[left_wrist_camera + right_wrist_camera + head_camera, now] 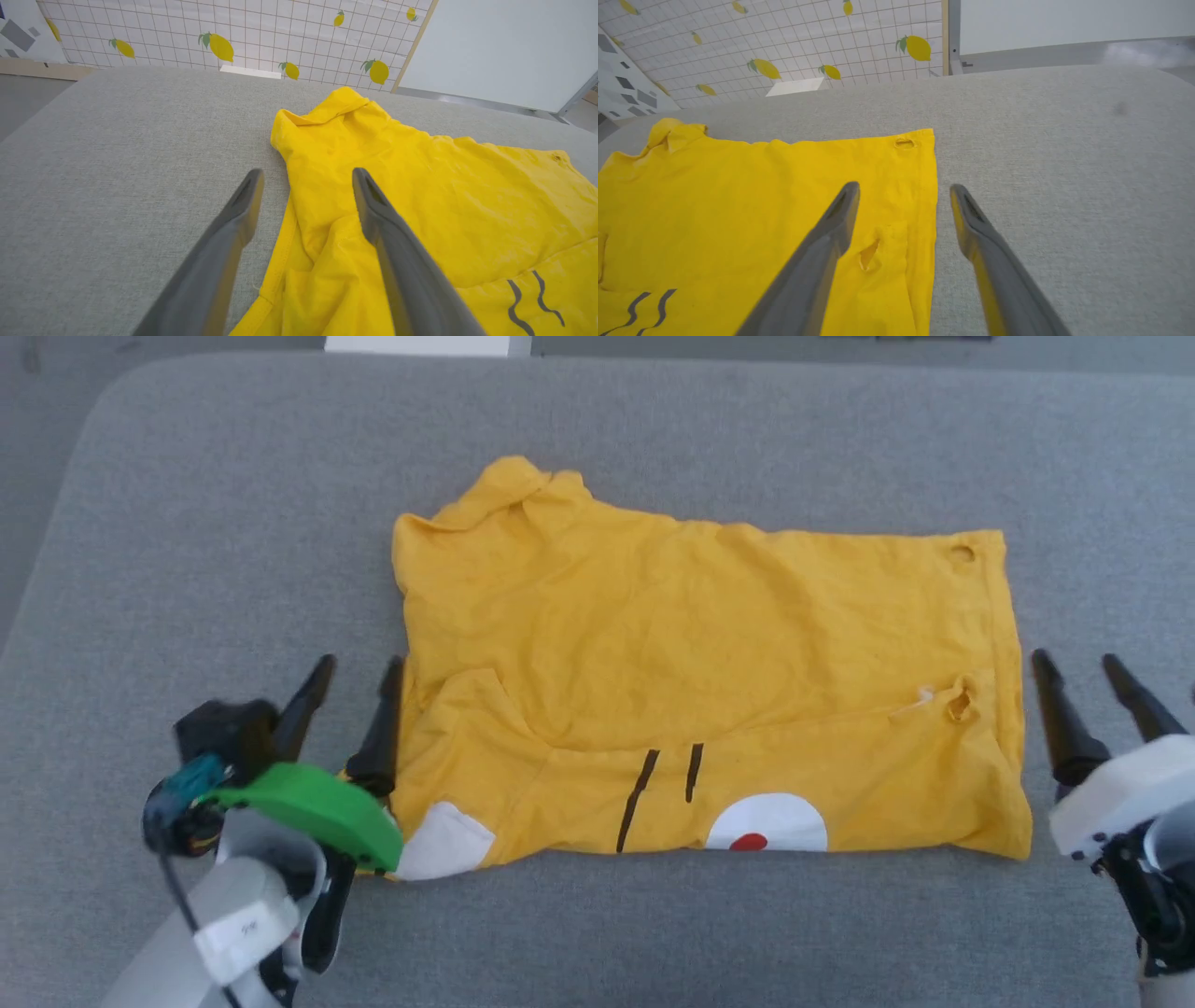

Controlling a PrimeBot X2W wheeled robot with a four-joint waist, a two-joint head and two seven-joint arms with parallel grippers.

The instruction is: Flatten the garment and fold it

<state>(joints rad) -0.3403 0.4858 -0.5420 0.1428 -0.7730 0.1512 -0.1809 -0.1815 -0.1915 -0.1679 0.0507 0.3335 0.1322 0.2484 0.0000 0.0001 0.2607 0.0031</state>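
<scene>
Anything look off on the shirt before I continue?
Yes. The garment has two puckered spots, possibly holes, near its right edge, and its far left corner is bunched up instead of lying flat.

A grey, fabric-covered tabletop (pixel 653 933) has rounded far corners. Beyond the tabletop's far edge stands a wall (pixel 261 28) of white grid tiles printed with yellow lemons and green leaves. A white box stands just past that edge. Right of the lemon wall, past a pale wooden strip (pixel 416 44), is a plain white panel (pixel 504 42). Off the tabletop's far left corner is grey floor (pixel 23 100). A faint dark smudge (pixel 1121 108) marks the tabletop's far right part.
</scene>
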